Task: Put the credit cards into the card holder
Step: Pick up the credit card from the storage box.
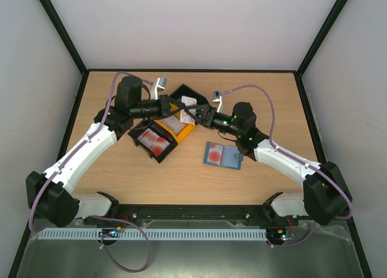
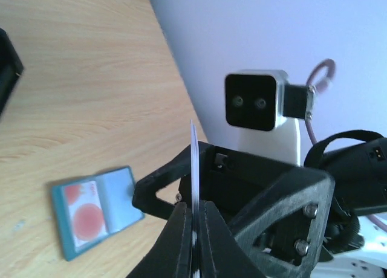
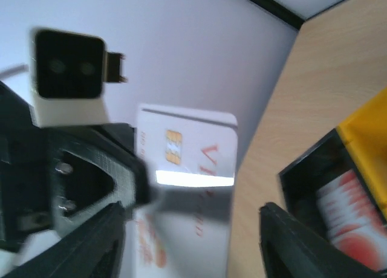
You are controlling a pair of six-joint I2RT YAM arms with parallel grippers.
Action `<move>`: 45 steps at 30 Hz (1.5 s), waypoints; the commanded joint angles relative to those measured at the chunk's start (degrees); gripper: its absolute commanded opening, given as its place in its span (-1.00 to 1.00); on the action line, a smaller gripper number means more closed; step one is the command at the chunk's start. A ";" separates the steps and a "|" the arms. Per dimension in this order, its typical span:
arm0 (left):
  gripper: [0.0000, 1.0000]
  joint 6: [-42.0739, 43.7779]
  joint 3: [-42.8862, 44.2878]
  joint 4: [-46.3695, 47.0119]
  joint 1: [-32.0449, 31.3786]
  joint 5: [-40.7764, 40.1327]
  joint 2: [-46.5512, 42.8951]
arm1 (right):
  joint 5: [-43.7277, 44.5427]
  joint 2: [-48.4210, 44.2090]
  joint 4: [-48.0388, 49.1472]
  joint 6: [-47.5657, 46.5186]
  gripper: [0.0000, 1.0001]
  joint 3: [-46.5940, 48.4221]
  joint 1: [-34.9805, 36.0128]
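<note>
1. Passing a card from arm to arm looks like the step in hand. The left gripper is clamped on a white plastic credit card, holding it in the air above the trays.
2. The right gripper faces it with its jaws spread wide, one on each side of the card and not touching it.
3. The slate-blue folding card holder lies open on the wooden table near the right arm, with a red-printed card showing on one half.
4. Next, I judge, the right jaws must close squarely on the card's free end before the left lets go.
5. The left wrist view shows the card only edge-on, as a thin line. The right wrist view shows its face, with gold chip and red lettering, plus a black plastic tray of red-printed cards beside a yellow plastic tray. All three views show both arms meeting.
</note>
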 commanded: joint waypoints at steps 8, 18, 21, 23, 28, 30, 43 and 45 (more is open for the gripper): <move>-0.65 -12.82 -8.40 16.09 0.29 8.76 -6.45 | -1.65 -6.28 7.39 6.50 -0.79 -4.34 -0.20; -0.51 -11.78 -10.44 16.44 0.29 10.26 -8.02 | -0.11 -6.05 10.00 8.96 -0.96 -4.34 -0.22; -0.51 -10.97 -10.54 15.92 0.29 10.75 -7.21 | -1.39 -5.38 13.78 11.61 -0.96 -4.81 -0.20; -0.51 -10.40 -10.42 15.63 0.33 11.02 -6.57 | -1.91 -5.03 15.48 13.15 -0.96 -4.95 -0.25; -0.76 -9.16 -10.16 15.57 0.31 10.70 -6.17 | -2.31 -5.37 16.71 14.32 -0.96 -4.96 -0.28; -0.78 -8.82 -9.84 15.59 0.38 10.37 -6.29 | -2.05 -5.81 16.69 14.32 -0.96 -5.07 -0.29; -0.44 -8.05 -11.96 17.15 1.61 8.01 -7.15 | -3.43 -9.48 17.64 14.67 -0.96 -6.45 -0.29; -0.41 -8.97 -12.66 18.32 1.48 9.26 -6.68 | -4.26 -9.48 18.73 15.35 -0.96 -6.70 -0.29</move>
